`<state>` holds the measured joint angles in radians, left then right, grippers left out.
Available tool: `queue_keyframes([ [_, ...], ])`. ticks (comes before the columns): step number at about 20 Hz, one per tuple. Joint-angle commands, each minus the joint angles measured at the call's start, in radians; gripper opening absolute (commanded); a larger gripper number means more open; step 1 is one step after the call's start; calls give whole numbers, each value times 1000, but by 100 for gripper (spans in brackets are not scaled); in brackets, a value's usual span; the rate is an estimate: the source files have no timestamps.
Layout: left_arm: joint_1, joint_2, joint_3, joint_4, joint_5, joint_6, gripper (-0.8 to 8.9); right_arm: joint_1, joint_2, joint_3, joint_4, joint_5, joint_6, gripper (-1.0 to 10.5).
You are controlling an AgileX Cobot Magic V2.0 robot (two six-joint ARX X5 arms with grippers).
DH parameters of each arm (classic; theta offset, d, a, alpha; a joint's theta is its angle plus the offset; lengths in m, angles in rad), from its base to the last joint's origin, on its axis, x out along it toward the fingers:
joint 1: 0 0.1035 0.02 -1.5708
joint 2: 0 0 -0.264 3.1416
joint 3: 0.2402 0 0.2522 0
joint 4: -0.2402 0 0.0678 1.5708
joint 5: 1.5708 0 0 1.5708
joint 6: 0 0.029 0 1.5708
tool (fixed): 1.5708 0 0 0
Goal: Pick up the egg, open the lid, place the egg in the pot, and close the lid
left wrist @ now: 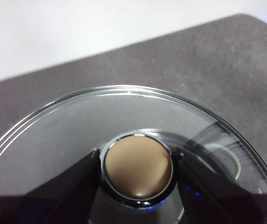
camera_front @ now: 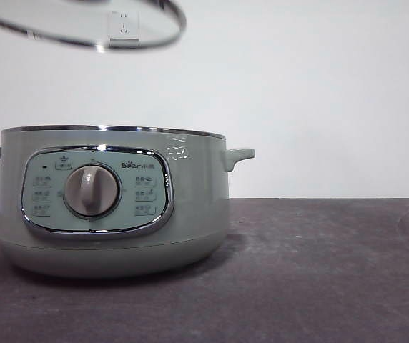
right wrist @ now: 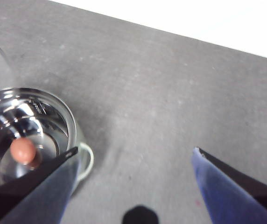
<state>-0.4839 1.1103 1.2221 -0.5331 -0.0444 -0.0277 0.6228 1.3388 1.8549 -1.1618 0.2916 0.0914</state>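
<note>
I have the left gripper clamped on the knob of the glass lid, which hangs in the air above the pot, toward its 11 o'clock in the front view. My right gripper has its jaws spread wide and holds nothing, above the table beside the pot. The egg lies inside on the shiny steel bottom.
</note>
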Motion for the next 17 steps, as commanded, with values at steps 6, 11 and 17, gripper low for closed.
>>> queue_keyframes([
  [6, -13, 7, -212, 329, -7, -77, -9, -1, -61, 0, -105, 4, 51, 406],
  [11, -15, 90, -216, 358, -7, -82, -8, -1, -68, 0, -154, 4, 51, 406],
  [17, -44, 173, -216, 399, -12, -104, -8, -1, -68, 0, -156, 7, 50, 406],
])
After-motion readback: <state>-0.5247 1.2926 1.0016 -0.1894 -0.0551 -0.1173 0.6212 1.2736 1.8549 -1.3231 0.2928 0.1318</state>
